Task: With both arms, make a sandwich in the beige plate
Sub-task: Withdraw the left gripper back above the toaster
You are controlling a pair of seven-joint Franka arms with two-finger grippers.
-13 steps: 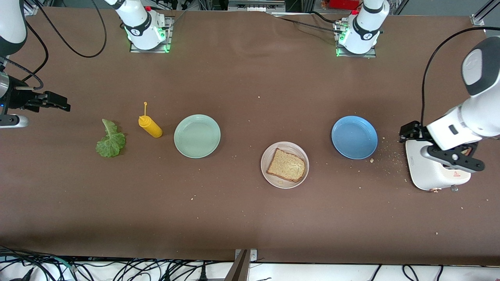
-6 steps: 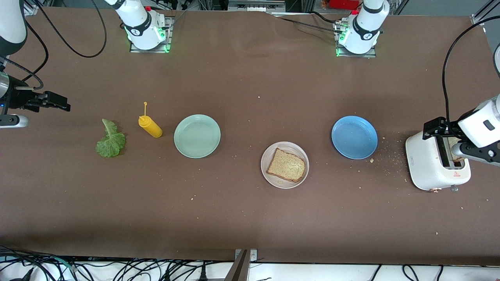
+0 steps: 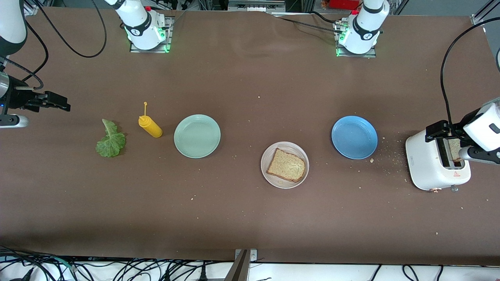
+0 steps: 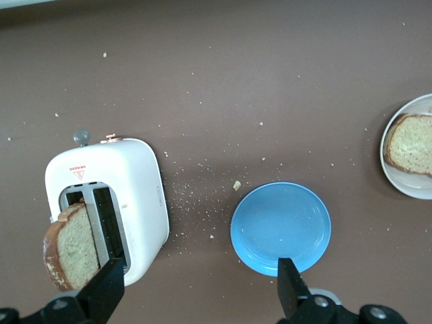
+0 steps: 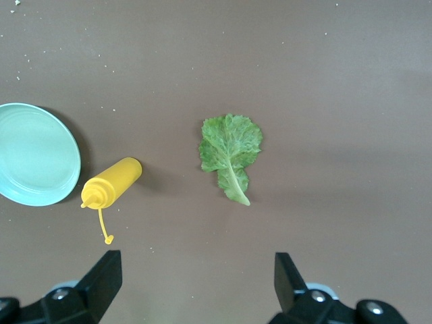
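front view is showing the left gripper [image 3: 449,134] having shifted slightly over the white toaster [image 3: 433,168] top, so the second bread slice [image 4: 71,246] is standing exposed in its slot; that is likely lining up for a pick. its fingers are spread wide, holding nothing. the right gripper [image 3: 52,101] is still waiting above the table near the lettuce leaf [image 3: 111,141], fingers also spread. the beige plate [image 3: 267,173], round with a ringed rim, is already carrying one speckled, brown-crusted slice [image 3: 286,165]. the leaf is looking crinkled and limp beside a glossy yellow squeeze bottle [image 3: 150,126], with smooth mint-green plate [image 3: 197,136] and blue plate [image 3: 354,137] sitting bare
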